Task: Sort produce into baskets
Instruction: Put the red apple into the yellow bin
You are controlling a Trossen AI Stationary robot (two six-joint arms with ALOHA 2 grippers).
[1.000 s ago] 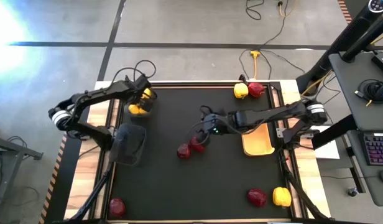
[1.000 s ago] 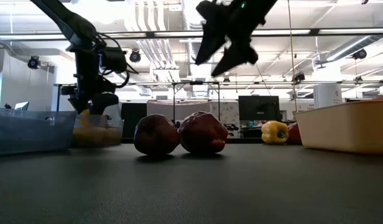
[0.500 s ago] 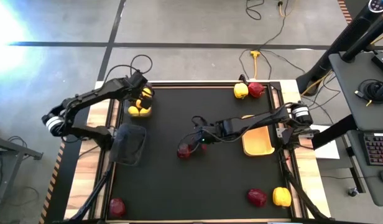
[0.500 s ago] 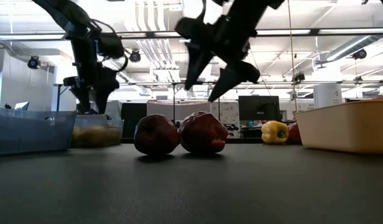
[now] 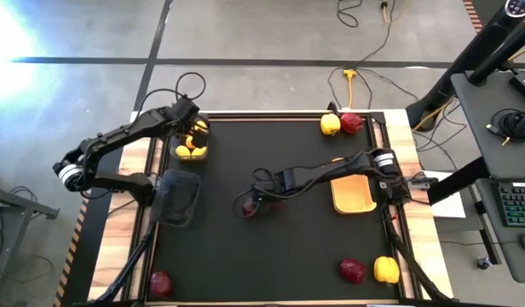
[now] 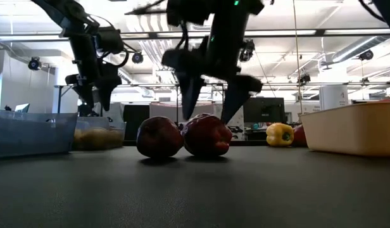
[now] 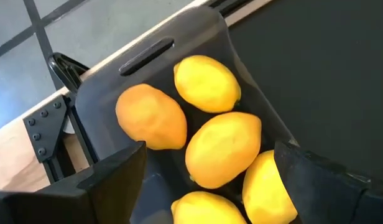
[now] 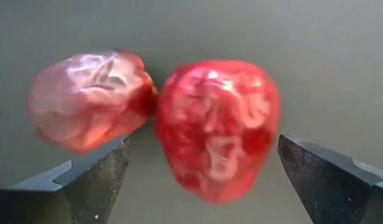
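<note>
Two dark red pieces of produce lie side by side on the black mat at mid table [image 5: 250, 207] [image 5: 272, 201]. My right gripper [image 8: 204, 152] hangs open just above them, pointing down. Its fingers stand on either side of the right-hand red piece [image 8: 216, 127] without touching it; the other red piece [image 8: 92, 109] lies beside it. My left gripper [image 7: 207, 158] is open with nothing in it, above the black basket [image 5: 193, 147] at the far left. That basket holds several yellow lemon-like pieces [image 7: 222, 149] and an orange one [image 7: 151, 117].
A dark basket [image 5: 179, 198] stands at the left. An orange-tan basket [image 5: 354, 193] stands at the right, close behind my right arm. A yellow [image 5: 330, 124] and a red piece [image 5: 351, 123] lie at the far edge. Red [image 5: 352, 270], yellow [image 5: 386, 269] and red [image 5: 161, 283] pieces lie along the near edge.
My right gripper has come down and toward the table's left edge until it hangs over the two red pieces; it has rolled and tipped more steeply down, and its fingers have spread wider. My left gripper has opened over the lemon basket and risen a little.
</note>
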